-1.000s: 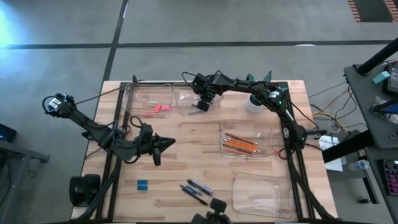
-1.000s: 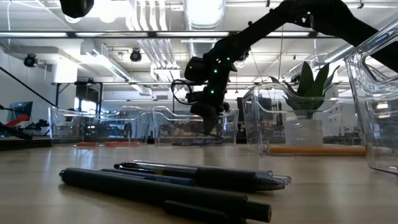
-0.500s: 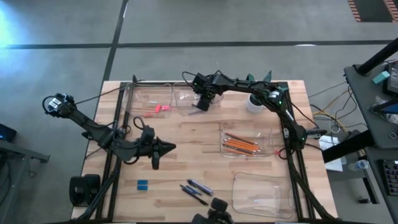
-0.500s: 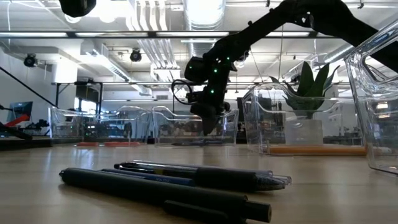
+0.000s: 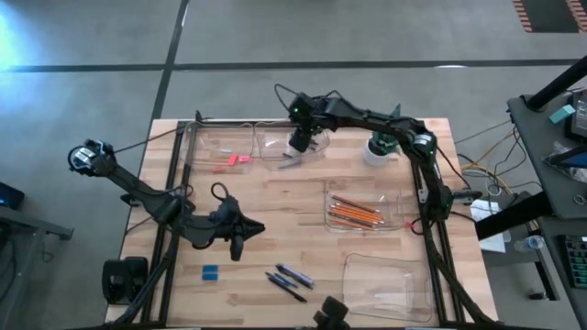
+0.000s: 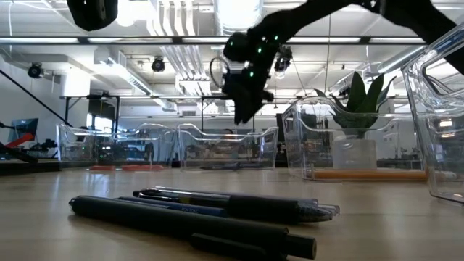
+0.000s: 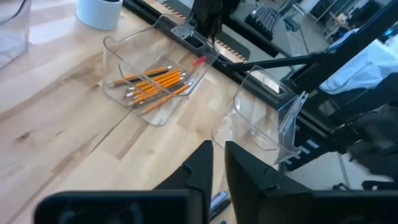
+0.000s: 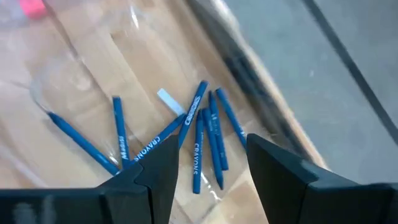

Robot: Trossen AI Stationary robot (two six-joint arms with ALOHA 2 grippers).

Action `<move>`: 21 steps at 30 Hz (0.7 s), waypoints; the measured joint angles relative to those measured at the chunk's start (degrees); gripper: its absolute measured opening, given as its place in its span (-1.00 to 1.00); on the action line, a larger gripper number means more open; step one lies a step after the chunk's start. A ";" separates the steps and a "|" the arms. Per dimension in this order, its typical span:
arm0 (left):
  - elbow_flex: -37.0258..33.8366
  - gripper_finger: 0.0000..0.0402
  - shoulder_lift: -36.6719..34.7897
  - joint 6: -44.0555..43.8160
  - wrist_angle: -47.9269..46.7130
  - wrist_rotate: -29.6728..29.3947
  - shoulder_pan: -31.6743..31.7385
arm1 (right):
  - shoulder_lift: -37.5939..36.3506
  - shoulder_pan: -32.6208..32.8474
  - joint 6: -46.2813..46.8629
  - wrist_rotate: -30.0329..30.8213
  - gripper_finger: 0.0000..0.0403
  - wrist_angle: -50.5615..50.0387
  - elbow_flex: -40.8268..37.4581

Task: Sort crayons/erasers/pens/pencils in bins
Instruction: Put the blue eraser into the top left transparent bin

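One camera looks straight down over the table; another sits at tabletop height; both show the pens.
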 joint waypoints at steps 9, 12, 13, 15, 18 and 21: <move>0.03 -0.35 0.51 4.77 0.00 1.06 0.26 | -9.32 2.62 6.33 -0.10 -0.11 -4.47 0.02; 0.01 -0.26 0.46 5.80 -0.08 2.48 0.26 | -12.33 4.72 7.64 -0.12 -0.12 -6.54 0.02; 0.02 -0.25 0.45 5.99 -0.19 3.70 0.28 | -13.30 5.71 8.53 -0.08 -0.12 -7.13 0.02; 0.01 -0.24 0.09 5.90 -1.85 6.86 0.28 | -15.23 7.78 10.02 -0.09 -0.11 -8.34 0.02; 0.01 -0.24 -1.10 5.74 -5.60 11.35 0.26 | -17.83 11.12 12.19 -0.06 -0.12 -9.63 0.00; 0.01 -0.24 -1.83 5.66 -10.22 14.66 0.26 | -19.66 14.58 15.00 -0.05 -0.13 -10.64 -0.04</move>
